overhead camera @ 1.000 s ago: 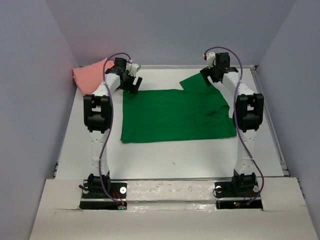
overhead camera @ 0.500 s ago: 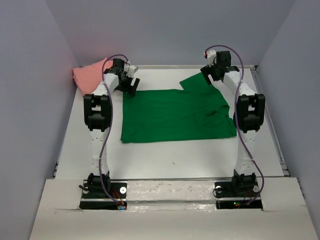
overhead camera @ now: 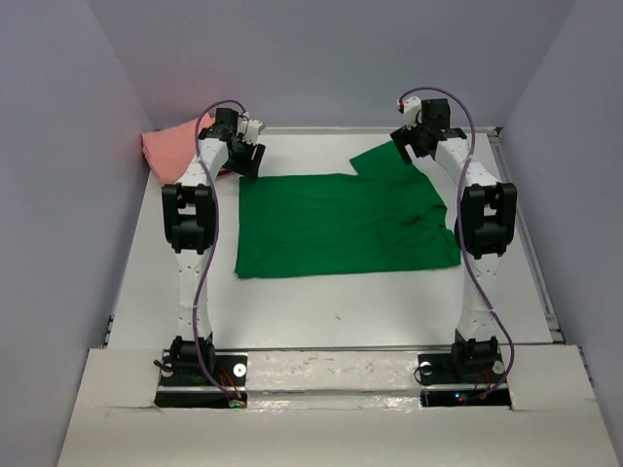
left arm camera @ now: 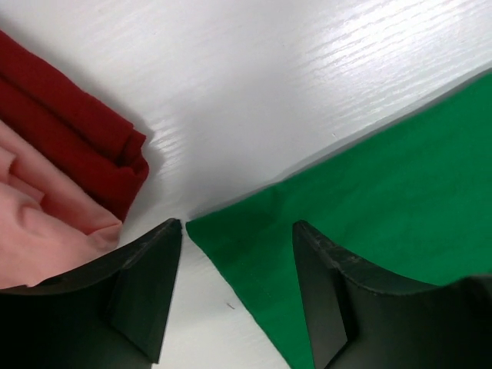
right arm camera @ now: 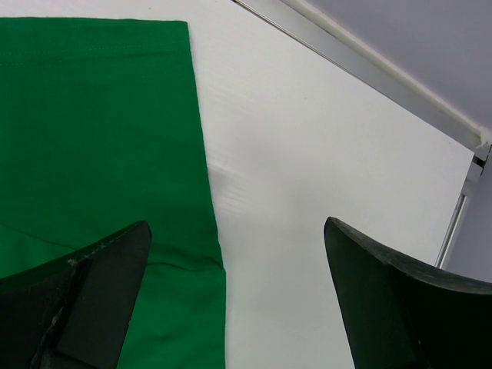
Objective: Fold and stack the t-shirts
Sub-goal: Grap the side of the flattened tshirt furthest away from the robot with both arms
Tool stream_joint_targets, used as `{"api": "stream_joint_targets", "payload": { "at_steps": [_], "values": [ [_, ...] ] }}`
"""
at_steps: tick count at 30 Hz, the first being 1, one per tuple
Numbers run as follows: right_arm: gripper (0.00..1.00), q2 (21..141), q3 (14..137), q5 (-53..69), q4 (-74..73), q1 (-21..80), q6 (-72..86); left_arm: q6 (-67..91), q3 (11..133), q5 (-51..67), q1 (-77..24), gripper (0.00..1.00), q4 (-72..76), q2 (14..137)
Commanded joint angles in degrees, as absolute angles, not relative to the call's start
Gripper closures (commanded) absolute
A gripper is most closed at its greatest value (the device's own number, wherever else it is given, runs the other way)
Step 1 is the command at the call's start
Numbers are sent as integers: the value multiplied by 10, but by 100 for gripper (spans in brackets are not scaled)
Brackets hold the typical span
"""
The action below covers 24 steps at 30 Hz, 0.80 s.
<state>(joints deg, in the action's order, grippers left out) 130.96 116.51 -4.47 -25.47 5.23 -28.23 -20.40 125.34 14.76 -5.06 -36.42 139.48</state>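
The left tool (overhead camera: 249, 158) has drawn back off the green t-shirt (overhead camera: 341, 224) toward that shirt's far left corner and dropped lower over it. The shirt itself has not shifted, and the right tool (overhead camera: 414, 146) hangs where it was, above the shirt's far right sleeve.

In the left wrist view the shirt's corner tip lies in the gap between the two fingers (left arm camera: 146, 292), which stand apart and pinch nothing yet; whether their tips touch the surface (overhead camera: 321, 302) cannot be told. The right tool is fully released, one finger over the sleeve's cloth and the other over bare surface beyond the sleeve's edge.

The green t-shirt lies flat with its near side already folded in. Beyond its far left corner, well off the cloth, sits the salmon pink t-shirt (overhead camera: 173, 151), with the folded dark red t-shirt (left arm camera: 69, 131) against it on the side nearer the green one.

The shift likely means both tools are lining up on the green shirt's far edge for the next fold, left corner first. The risk is the left fingers closing on surface instead of cloth, since only the corner tip sits between them.
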Motion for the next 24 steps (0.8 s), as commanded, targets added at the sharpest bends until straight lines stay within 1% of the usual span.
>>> {"api": "stream_joint_targets", "payload": {
  "at_steps": [1, 15, 19, 22, 23, 24],
  "values": [
    [0, 1278, 1178, -40, -251, 50, -280, -204, 1277, 176, -48, 31, -399, 1405],
    [0, 1280, 1178, -41, -252, 50, -284, -210, 1257, 167, -46, 30, -402, 1403],
    [0, 1281, 1179, -41, -254, 50, -284, -211, 1267, 170, -46, 41, -407, 1403],
    [0, 1281, 1177, -42, -254, 50, -284, -209, 1269, 172, -46, 53, -407, 1400],
    [0, 1281, 1176, -42, -255, 50, -286, -209, 1269, 173, -45, 59, -407, 1399],
    [0, 1282, 1174, -42, -255, 50, -286, -208, 1273, 173, -46, 62, -408, 1398]
  ]
}}
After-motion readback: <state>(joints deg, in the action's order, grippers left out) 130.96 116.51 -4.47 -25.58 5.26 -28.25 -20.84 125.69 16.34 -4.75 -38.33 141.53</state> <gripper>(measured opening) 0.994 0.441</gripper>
